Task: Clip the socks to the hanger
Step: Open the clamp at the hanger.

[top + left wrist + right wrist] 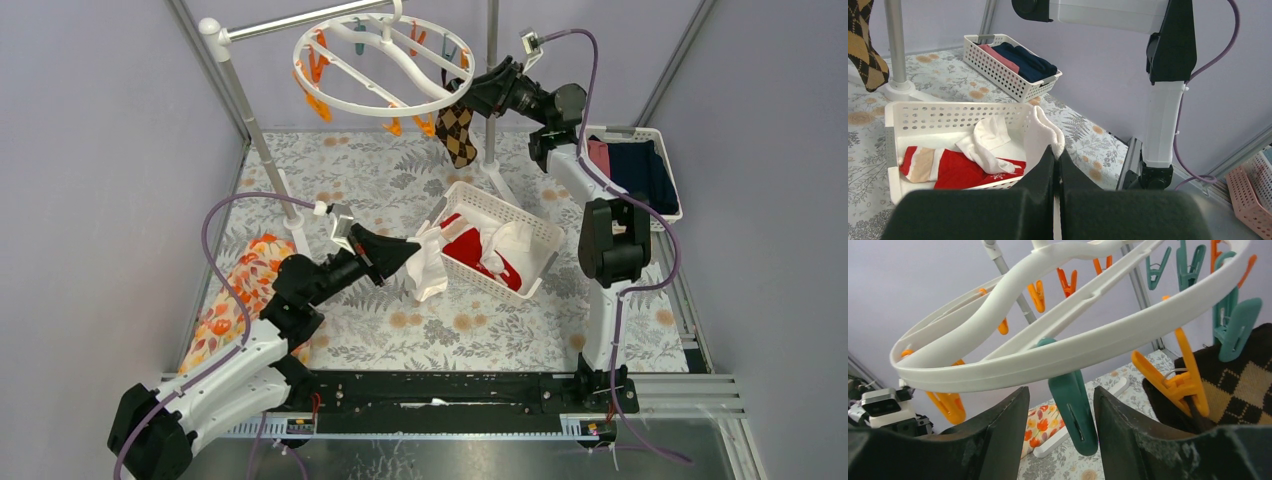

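Observation:
The round white hanger [372, 62] hangs from a rail, with orange and teal clothespins on its rim [1048, 357]. A brown argyle sock [457, 132] [1243, 385] dangles from an orange clothespin [1182, 380] at its right side. My right gripper [470, 92] [1060, 390] is open at that rim, its fingers either side of a teal clothespin [1074, 405] without touching it. My left gripper [408, 252] [1057, 151] is shut on a whitish sock [428, 268] [1044, 131] at the slatted basket's left end. Red socks [468, 246] [965, 172] and another white sock [988, 142] lie in that basket [535, 222].
A second white basket [645, 132] [1003, 75] at the far right holds navy and pink folded clothes. An orange floral cloth [240, 290] lies at the left. The stand's slanted pole [255, 135] and upright pole [491, 90] rise from the floral tablecloth.

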`<state>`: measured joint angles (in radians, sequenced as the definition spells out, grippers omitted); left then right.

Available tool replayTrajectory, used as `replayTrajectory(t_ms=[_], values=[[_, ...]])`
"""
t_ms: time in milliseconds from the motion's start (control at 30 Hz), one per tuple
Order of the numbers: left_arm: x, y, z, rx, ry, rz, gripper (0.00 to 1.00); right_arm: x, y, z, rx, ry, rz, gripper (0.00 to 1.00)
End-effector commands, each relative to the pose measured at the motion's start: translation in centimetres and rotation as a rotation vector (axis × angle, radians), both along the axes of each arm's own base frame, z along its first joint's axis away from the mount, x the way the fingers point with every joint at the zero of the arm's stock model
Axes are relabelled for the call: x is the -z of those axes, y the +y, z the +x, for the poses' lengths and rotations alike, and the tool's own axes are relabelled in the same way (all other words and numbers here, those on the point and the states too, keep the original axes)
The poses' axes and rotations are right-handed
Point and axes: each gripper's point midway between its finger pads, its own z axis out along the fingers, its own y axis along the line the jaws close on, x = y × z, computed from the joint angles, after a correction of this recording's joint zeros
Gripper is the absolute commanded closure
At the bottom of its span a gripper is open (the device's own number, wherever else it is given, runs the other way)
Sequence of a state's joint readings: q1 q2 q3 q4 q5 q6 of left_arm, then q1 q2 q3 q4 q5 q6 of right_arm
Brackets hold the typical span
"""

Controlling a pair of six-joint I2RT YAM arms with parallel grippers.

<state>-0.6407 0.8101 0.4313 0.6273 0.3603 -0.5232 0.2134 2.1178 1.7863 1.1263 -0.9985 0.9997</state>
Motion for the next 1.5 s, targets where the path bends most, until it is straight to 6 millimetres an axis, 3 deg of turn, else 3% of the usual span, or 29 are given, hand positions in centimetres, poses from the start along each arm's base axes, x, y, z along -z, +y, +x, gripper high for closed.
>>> replayTrajectory(t_ms=[0, 367, 567, 933, 1200, 1467], values=[[-2.1, 0.2, -0.4, 0.009, -0.042, -0.037, 1.00, -5.2, 0.1, -1.9, 0.041, -0.125, 0.002, 0.43], [-2.0, 0.3, -0.5, 0.008, -0.038, -0.047, 1.00, -6.3, 0.4, -2.7, 0.117, -0.157, -0.048, 0.47], [-2.0, 0.4, -0.6, 0.010, -0.039, -0.052, 1.00, -5.9, 1.0, -2.5, 0.204, -0.173, -0.129, 0.47], [-2.1, 0.7, -1.0, 0.006, -0.047, -0.058, 1.00, -5.1, 0.8, -3.0, 0.213, -0.129, -0.102, 0.47], [-2.3, 0.7, -1.0, 0.006, -0.059, -0.062, 1.00, -5.4, 0.9, -4.5, 0.169, -0.123, -0.066, 0.42], [-2.4, 0.6, -0.9, 0.008, -0.070, -0.062, 1.00, -3.7, -0.3, -3.1, 0.312, -0.125, -0.169, 0.30]])
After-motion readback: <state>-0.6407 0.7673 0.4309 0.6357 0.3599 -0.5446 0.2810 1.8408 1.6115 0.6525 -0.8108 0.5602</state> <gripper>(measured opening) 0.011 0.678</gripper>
